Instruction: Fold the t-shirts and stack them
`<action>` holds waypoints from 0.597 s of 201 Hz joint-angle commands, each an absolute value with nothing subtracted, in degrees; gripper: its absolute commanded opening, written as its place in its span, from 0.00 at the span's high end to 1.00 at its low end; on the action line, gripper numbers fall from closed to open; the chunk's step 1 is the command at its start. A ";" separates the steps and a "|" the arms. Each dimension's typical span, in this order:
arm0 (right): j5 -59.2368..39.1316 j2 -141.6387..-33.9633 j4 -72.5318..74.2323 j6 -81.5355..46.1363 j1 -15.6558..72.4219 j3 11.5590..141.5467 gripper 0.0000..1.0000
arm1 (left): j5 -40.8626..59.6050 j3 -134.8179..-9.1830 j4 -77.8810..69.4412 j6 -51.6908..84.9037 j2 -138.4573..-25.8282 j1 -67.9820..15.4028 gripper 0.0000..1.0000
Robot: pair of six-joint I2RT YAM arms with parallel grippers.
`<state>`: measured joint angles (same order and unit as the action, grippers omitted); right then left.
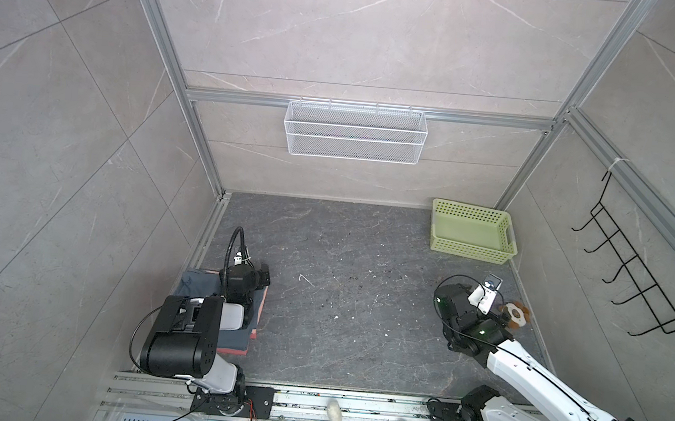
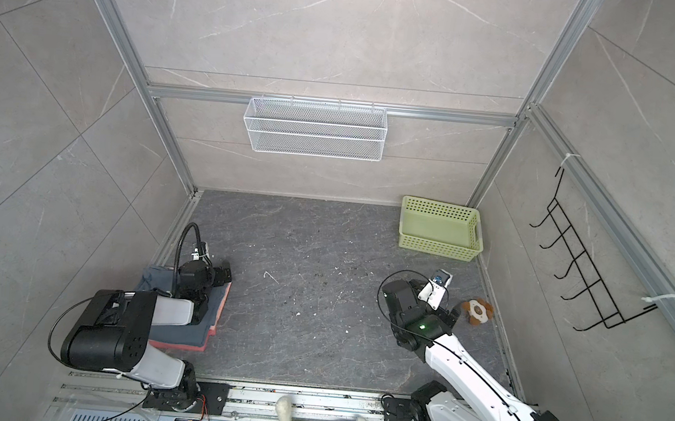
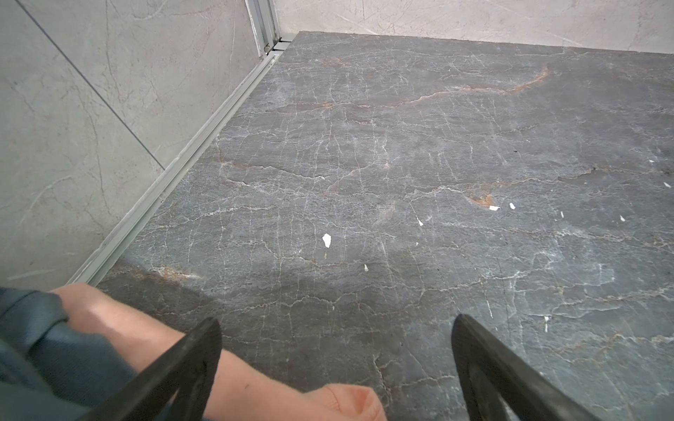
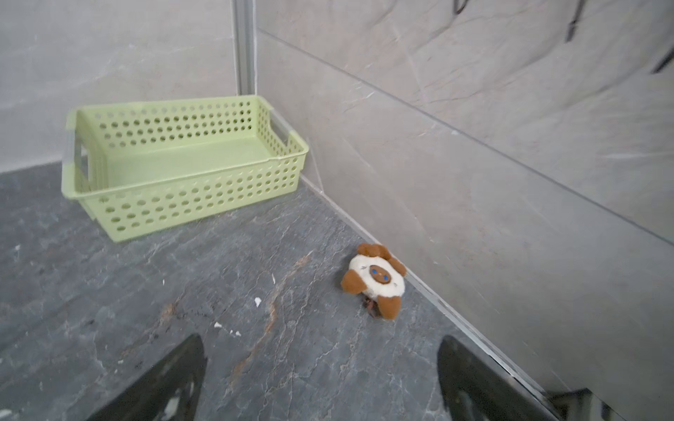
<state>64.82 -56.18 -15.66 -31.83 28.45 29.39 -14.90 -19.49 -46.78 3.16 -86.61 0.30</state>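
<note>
The t-shirts lie as a folded stack at the left of the floor, in both top views. A slate blue-grey shirt (image 1: 233,338) is on top, and salmon-pink shirts (image 1: 231,351) show at the edges beneath it. My left arm hangs over the stack and hides much of it. My left gripper (image 1: 265,274) stands open at the stack's far right corner, holding nothing. In the left wrist view, pink cloth (image 3: 255,386) and blue-grey cloth (image 3: 54,357) lie below the open left gripper (image 3: 335,328). My right gripper (image 4: 321,350) is open and empty over bare floor on the right.
A small brown-and-white plush toy (image 4: 375,280) lies by the right wall, just beyond my right gripper (image 1: 504,315). A pale green basket (image 1: 473,236) sits empty in the back right corner. On the walls hang a white wire basket (image 1: 355,132) and a black hook rack (image 1: 635,271).
</note>
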 commanded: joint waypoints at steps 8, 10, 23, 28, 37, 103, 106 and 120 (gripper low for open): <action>55.76 -60.98 17.29 -10.73 25.76 22.60 0.01 | -15.36 -19.95 -49.97 2.61 -86.04 0.65 0.00; 55.51 -61.47 18.43 -10.42 25.56 22.24 0.01 | -15.35 -19.95 -49.93 2.63 -86.04 0.62 0.00; 53.04 -64.87 26.78 -9.45 23.29 19.19 0.01 | -15.44 -19.90 -49.97 2.52 -86.04 0.64 0.00; 52.44 -66.34 29.54 -9.74 22.48 18.40 0.01 | -15.38 -19.93 -49.94 2.55 -86.04 0.67 0.00; 50.84 -68.67 34.11 -9.95 21.40 17.15 0.01 | -15.39 -19.82 -49.97 2.60 -86.09 0.62 0.00; 32.80 -79.47 55.22 -5.48 11.21 14.42 0.01 | -15.34 -19.88 -49.94 2.56 -86.04 0.62 0.00; 31.74 -80.52 56.86 -5.17 10.51 14.48 0.01 | -15.33 -19.87 -50.00 2.62 -86.04 0.66 0.00; 27.82 -79.28 49.26 -5.52 9.96 16.96 0.01 | -15.30 -19.86 -49.97 2.57 -86.04 0.62 0.00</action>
